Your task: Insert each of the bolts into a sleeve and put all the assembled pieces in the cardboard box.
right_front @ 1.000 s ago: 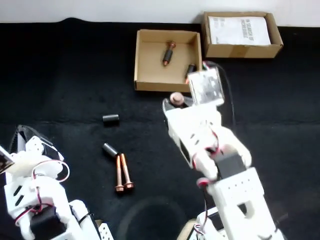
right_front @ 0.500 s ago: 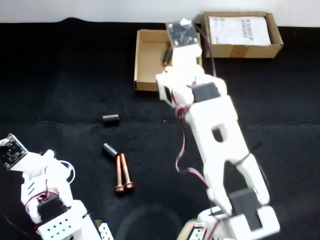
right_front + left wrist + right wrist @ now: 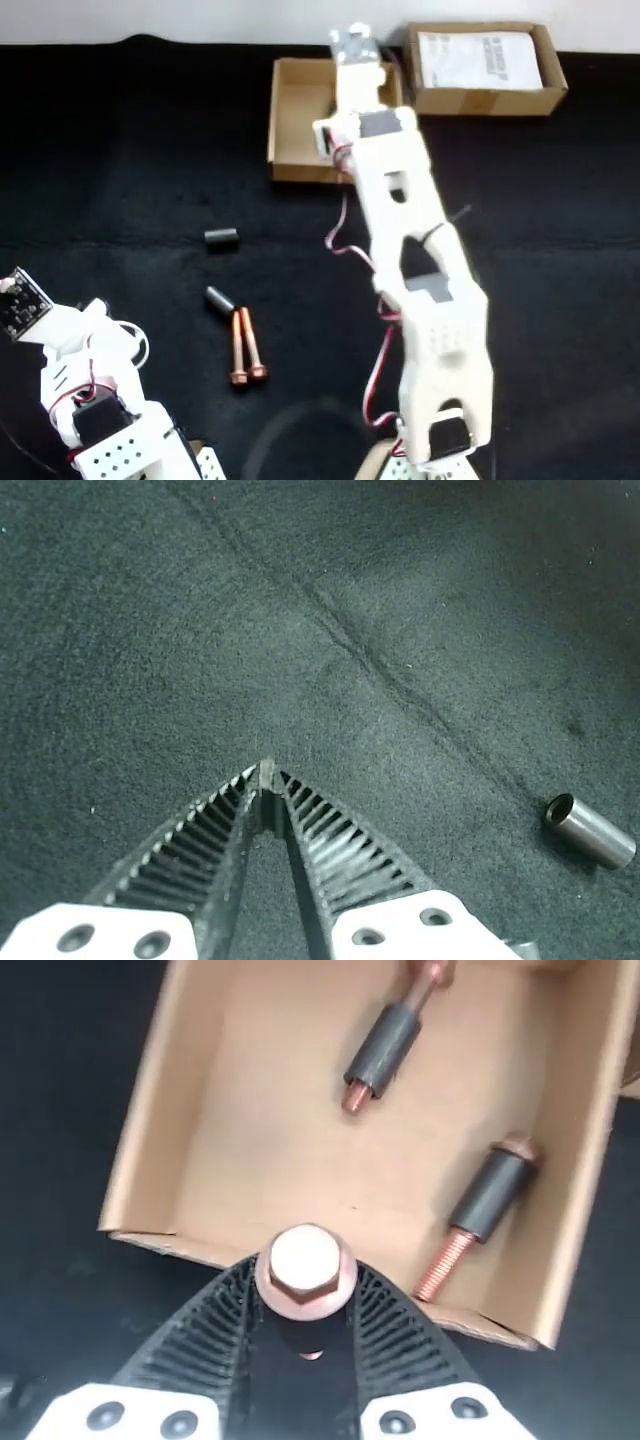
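While the right gripper (image 3: 303, 1278) pinches a bolt (image 3: 303, 1265), hex head showing between its fingers, that bolt hangs right above the cardboard box (image 3: 170, 1243) wall nearest the arm bases, not over the floor. Long axis runs away from the wrist camera: head up, shank down. Dark collar under the head looks like a sleeve, can't confirm. Box floor lies just beyond the fingertips, so I'd judge a short push forward before release. Inside already: one assembled piece (image 3: 383, 1048) mid-floor, second assembled piece (image 3: 488, 1192) by a side wall. Left gripper (image 3: 266, 780) pressed together, empty, over the black cloth (image 3: 150, 600) by the tabletop's front-left corner, loose sleeve (image 3: 590, 832) near.
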